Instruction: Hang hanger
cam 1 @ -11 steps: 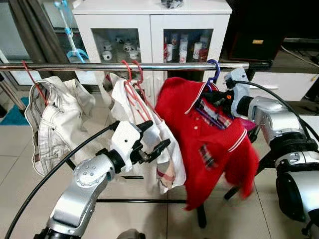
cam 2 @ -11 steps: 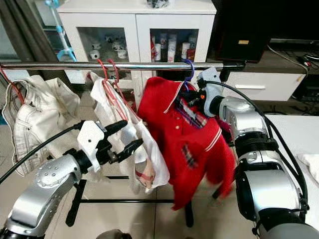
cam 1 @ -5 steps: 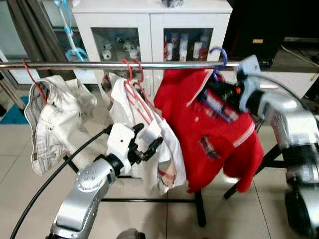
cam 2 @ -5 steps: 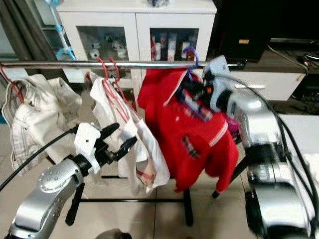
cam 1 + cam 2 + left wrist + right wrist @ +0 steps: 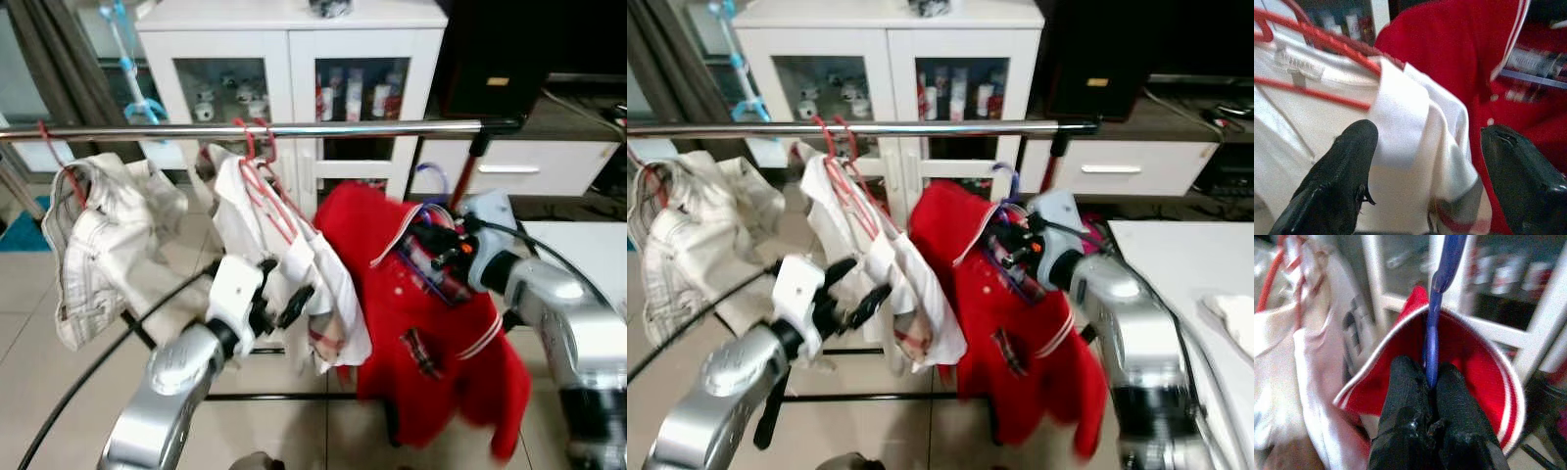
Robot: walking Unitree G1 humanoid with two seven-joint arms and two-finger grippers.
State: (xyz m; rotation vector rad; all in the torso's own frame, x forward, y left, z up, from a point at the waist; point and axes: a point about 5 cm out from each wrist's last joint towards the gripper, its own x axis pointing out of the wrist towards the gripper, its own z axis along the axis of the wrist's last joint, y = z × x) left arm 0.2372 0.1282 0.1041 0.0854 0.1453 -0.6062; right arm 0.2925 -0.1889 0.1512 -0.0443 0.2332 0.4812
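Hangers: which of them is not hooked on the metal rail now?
The blue hanger carrying the red polo shirt; the right gripper holds it below the rail, while the red hangers hang on it.

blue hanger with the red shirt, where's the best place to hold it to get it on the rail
Grip the blue hanger on its straight neck just below the hook, coming from the collar side of the red shirt. The right pincer is shut there, which leaves the hook free above its fingers to go over the rail.

steel rail (image 5: 294, 128), two hung white garments (image 5: 284, 255)
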